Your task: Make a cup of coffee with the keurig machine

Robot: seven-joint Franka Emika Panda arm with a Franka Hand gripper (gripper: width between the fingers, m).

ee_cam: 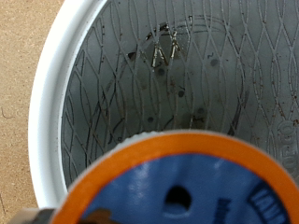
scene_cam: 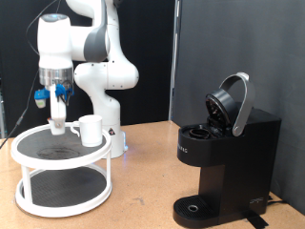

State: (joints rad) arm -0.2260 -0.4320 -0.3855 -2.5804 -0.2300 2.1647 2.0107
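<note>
The white cup point(scene_cam: 91, 129) stands upright on the top tier of a white round rack point(scene_cam: 27, 145) at the exterior view's left. My gripper point(scene_cam: 59, 121) points down over that tier, just left of the cup and close to it. In the wrist view a small pod point(ee_cam: 177, 182) with a blue top and orange rim fills the near edge, held close at the fingers above the rack's grey mesh point(ee_cam: 140, 84). The black keurig machine point(scene_cam: 224, 157) stands at the exterior view's right with its rounded lid point(scene_cam: 232, 103) raised open. Its drip base point(scene_cam: 195, 208) holds nothing.
The rack has a lower tier point(scene_cam: 59, 186) and a white rim point(ee_cam: 51, 84). The robot's white base point(scene_cam: 105, 76) stands behind the rack. Brown tabletop point(scene_cam: 143, 181) lies between the rack and the machine. A black curtain hangs behind.
</note>
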